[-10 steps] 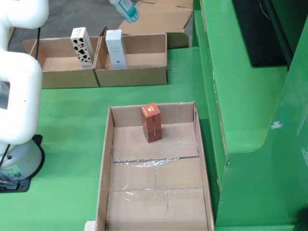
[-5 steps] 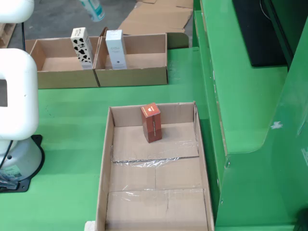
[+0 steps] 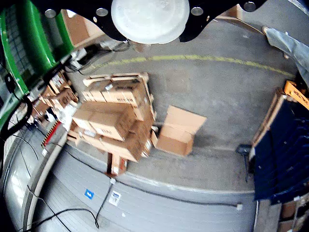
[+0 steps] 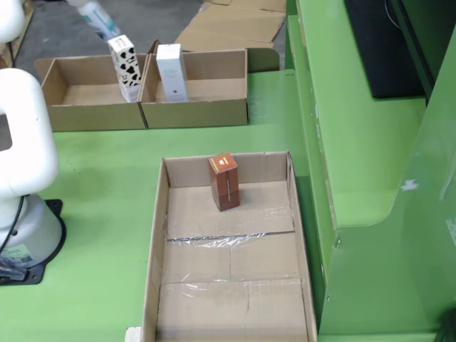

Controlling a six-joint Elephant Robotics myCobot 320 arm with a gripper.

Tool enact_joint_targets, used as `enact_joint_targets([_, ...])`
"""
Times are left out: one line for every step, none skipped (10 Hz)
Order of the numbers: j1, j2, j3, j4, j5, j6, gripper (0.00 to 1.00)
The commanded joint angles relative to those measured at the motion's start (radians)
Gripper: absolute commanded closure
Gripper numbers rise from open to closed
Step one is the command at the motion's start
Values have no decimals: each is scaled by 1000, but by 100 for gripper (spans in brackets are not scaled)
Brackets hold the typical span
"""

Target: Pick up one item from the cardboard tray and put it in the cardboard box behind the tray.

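In the fixed view from above, the long cardboard tray (image 4: 157,285) lies in front with one brown carton (image 4: 225,182) standing upright near its far end. Behind it stand two open cardboard boxes side by side. A cow-patterned carton (image 4: 125,68) stands slightly tilted at the right end of the left box (image 4: 71,114). A white carton (image 4: 172,73) stands in the right box (image 4: 206,112). A blurred white-and-blue item hangs just above and left of the cow carton; contact is unclear. The view that rides on the gripper shows its round white pad (image 3: 149,18) on a black bracket.
My white arm base (image 4: 25,206) stands on the green table left of the tray. A raised green ledge (image 4: 356,164) runs along the tray's right side. Flat cardboard (image 4: 228,25) lies behind the boxes. The gripper view looks out at stacked cartons (image 3: 116,121) on the floor.
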Motion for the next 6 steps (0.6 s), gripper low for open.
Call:
enact_joint_targets([181, -51, 28, 367, -15, 80, 100])
enact_joint_targets([195, -47, 28, 365, -16, 90, 100])
enact_joint_targets([183, -46, 28, 365, -16, 90, 100])
enact_joint_targets([135, -19, 28, 316, -22, 107, 100])
enact_joint_targets([81, 87, 28, 42, 75, 211, 100])
enact_joint_targets([37, 143, 28, -93, 152, 244, 100])
